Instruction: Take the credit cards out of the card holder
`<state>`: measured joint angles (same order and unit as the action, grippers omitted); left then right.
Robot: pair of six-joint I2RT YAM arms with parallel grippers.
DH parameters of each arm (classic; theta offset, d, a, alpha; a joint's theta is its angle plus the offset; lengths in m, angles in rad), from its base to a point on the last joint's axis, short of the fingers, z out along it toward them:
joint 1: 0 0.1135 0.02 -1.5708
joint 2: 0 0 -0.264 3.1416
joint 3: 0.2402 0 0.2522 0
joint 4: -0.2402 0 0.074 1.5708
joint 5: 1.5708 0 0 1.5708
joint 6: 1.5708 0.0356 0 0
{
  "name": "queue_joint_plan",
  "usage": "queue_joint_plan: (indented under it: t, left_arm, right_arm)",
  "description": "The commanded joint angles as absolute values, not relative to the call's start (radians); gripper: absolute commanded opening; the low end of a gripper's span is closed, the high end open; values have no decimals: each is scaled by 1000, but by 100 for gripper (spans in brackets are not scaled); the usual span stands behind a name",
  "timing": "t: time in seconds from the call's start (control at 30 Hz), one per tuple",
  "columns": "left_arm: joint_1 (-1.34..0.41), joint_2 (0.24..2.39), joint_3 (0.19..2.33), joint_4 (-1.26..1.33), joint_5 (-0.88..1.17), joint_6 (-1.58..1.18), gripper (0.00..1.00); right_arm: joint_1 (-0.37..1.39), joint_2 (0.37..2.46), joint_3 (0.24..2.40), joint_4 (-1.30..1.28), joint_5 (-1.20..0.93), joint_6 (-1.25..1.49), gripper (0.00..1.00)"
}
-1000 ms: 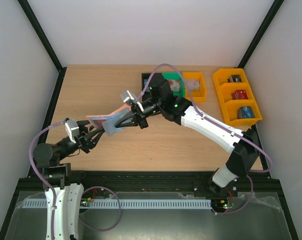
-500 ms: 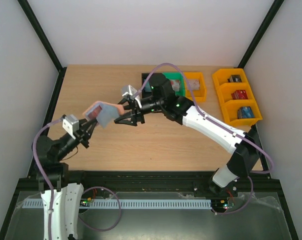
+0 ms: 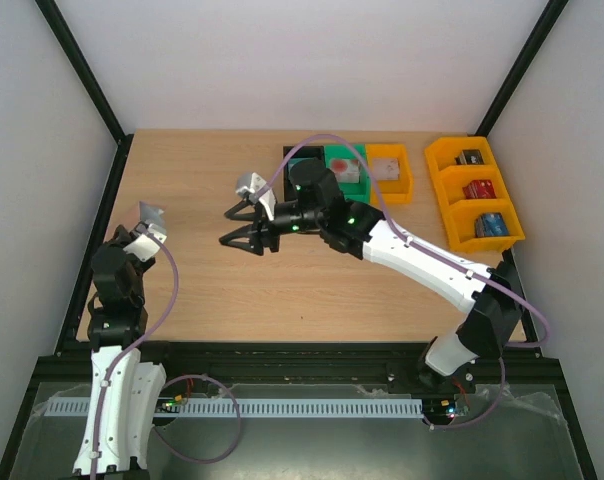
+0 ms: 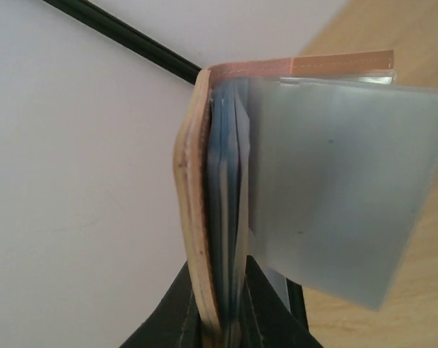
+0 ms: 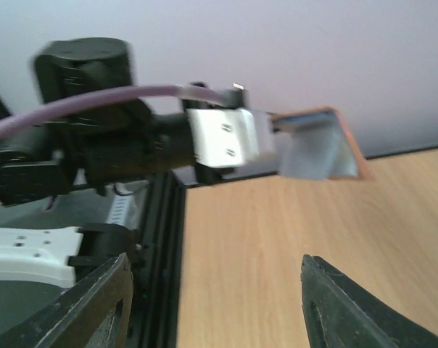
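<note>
Near the table's (image 3: pixel 202 290) left edge, the left gripper (image 4: pixel 222 330) points nearly level toward the far side and is clenched on the near end of the card holder (image 4: pixel 328 181), which sticks out about level in the air, off the wood. The holder's tan leather spine faces left, and a pale translucent flap hangs open to the right. Thin bluish layers sit inside the fold; it cannot be told whether they are credit cards. From above, the holder (image 3: pixel 150 212) shows as a small grey and pinkish shape above the left arm. Farther in, toward the table's middle, the right gripper (image 3: pixel 225 227) hovers with its jaws spread, grasping nothing, aimed at the left arm. At the far edge stand a green bin (image 3: pixel 327 155), with something red and pale inside, and an orange bin (image 3: pixel 392 192)
</note>
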<state>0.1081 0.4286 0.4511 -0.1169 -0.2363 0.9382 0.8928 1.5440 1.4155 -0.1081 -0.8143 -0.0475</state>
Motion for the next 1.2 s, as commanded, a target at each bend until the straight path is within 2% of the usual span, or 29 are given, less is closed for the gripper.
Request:
queue_joint_plan:
  t: [0.0,0.1,0.23,0.33,0.53,0.7,0.97,1.1,1.17]
  left_arm:
    - [97,448,575,-246,-247,895,2]
    - [95,455,700,-473,88,645,2]
    - [94,456,734,-544,447,504,2]
    - [94,468,753,-482,521,350,2]
    - [95,474,765,-427,735,119,2]
    - [101,463,751,-297,863,-70,2]
    - [111,430,692,-168,1066,-166,2]
    - [113,422,683,-117,1106,-177,2]
    - [113,423,682,-109,1101,-179,2]
  right_arm:
    - [934,1576,1402,71,-930,60,61]
    - [939,1609,1372,340,-996,261,55]
    - [992,1706,1374,652,-941,520,41]
    - [996,1752,1392,771,-942,629,33]
    - [995,1752,1374,685,-829,559,19]
    - [961,1688,1284,681,-833,561,17]
    - [880,1541,1168,590,-831,422,14]
    - [888,1535,1204,533,-908,364,3]
    - [905,1527,1214,519,-913,317,2]
